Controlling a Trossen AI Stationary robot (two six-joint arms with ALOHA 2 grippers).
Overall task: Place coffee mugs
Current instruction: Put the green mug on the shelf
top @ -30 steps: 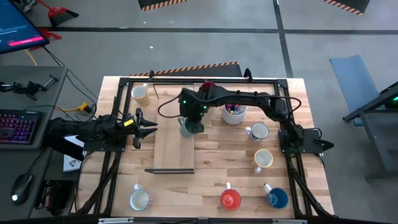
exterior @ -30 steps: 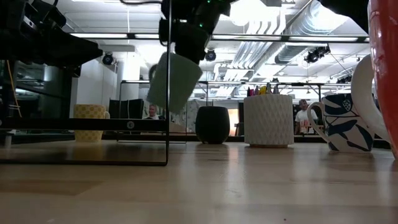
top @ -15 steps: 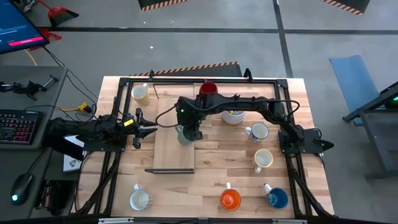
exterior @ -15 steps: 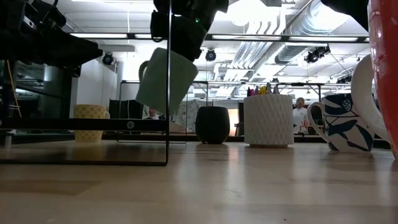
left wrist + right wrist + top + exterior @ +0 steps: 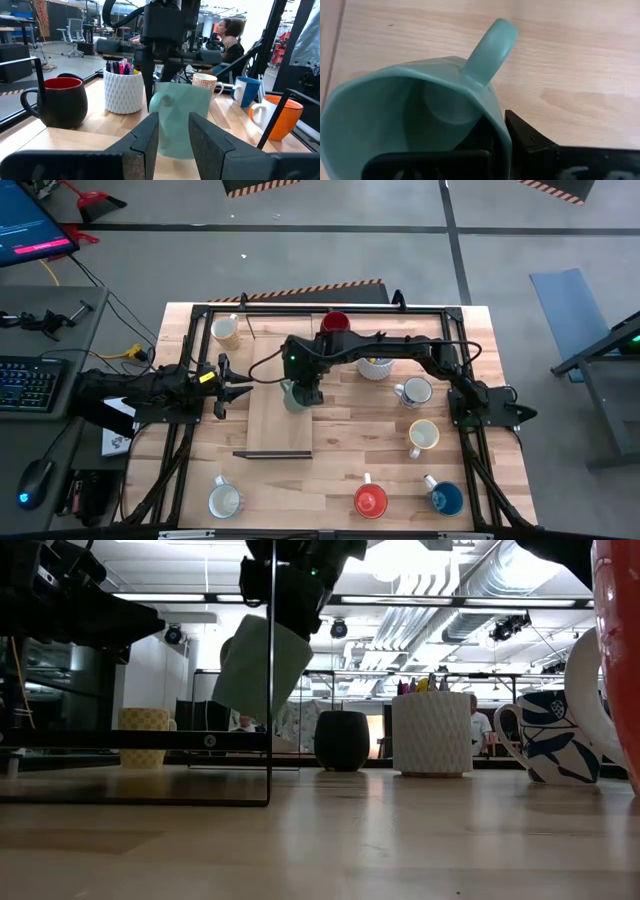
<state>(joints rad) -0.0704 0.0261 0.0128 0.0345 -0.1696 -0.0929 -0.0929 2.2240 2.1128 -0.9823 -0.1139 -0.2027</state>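
Note:
A teal green coffee mug (image 5: 292,396) hangs tilted above a pale board (image 5: 280,430) in the table's middle, with my right gripper (image 5: 302,388) shut on it. The low view shows the teal mug (image 5: 255,670) well clear of the table; the left wrist view shows the same mug (image 5: 182,120) straight ahead of my left gripper. That gripper (image 5: 246,387) waits level at the table's left edge, open and holding nothing. Other coffee mugs stand on their bases around the table. My right gripper grips the mug's wall at the rim (image 5: 501,137), just beside the handle (image 5: 490,47), with one finger inside the mug and one outside. The fingers slant down from above. The mug hangs tilted below them, lifted clear of the board.
A dark red mug (image 5: 334,322) and a white cup of pens (image 5: 377,366) stand at the far side, a cream mug (image 5: 227,330) far left. A patterned mug (image 5: 415,391) and a cream mug (image 5: 424,436) stand right; white (image 5: 225,502), orange (image 5: 370,501) and blue (image 5: 446,499) mugs near. A thin black frame (image 5: 270,740) edges the board.
My right gripper has carried the teal mug a short way toward the table's left edge and slightly down, and is still moving slowly. The mug has stayed tilted and clear of the board, and the gripper has kept its hold.

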